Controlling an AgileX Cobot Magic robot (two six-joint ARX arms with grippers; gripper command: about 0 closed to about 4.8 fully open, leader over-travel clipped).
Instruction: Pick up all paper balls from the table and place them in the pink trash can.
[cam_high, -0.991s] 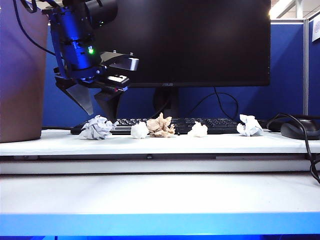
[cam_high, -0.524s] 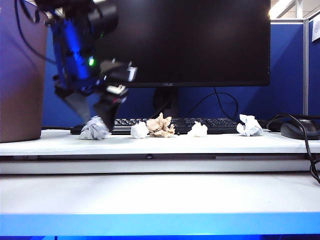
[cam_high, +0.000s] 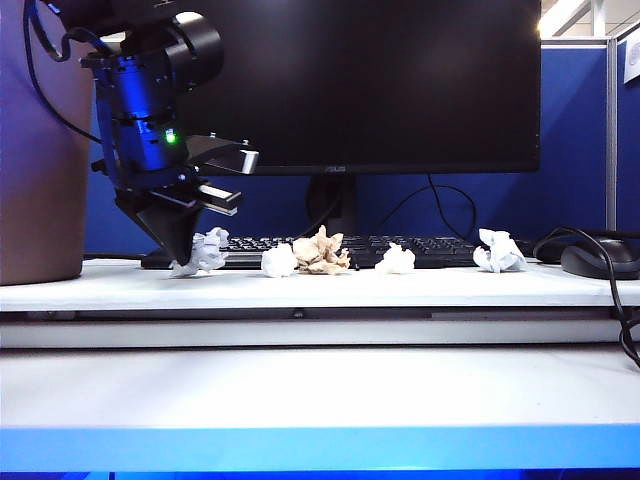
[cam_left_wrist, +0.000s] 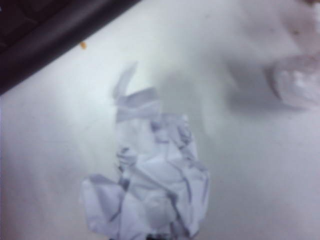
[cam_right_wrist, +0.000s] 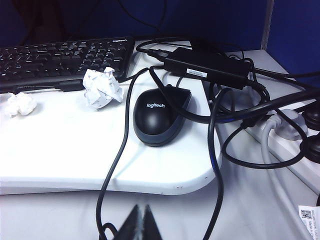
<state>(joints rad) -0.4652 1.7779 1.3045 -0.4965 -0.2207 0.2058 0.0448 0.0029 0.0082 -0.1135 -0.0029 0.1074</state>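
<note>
Black monitor (cam_high: 365, 85) behind keyboard (cam_right_wrist: 60, 57); mouse (cam_right_wrist: 161, 116) amid cables (cam_right_wrist: 220, 120); possibly power strip (cam_right_wrist: 295, 145).

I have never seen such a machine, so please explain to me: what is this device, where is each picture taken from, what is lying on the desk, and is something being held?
It is a robot with two arms, each ending in a two-finger gripper. One picture comes from a camera facing the table; the other two come from cameras on the wrists. On the raised shelf lie five paper balls: a white one at the left, then white, tan, white and white. Behind them are a keyboard and a monitor; a mouse is at the right. The pink trash can stands far left. The left gripper has shut on the leftmost ball, seen close in its wrist view. The right gripper is shut, holding nothing, away from the paper.
</note>
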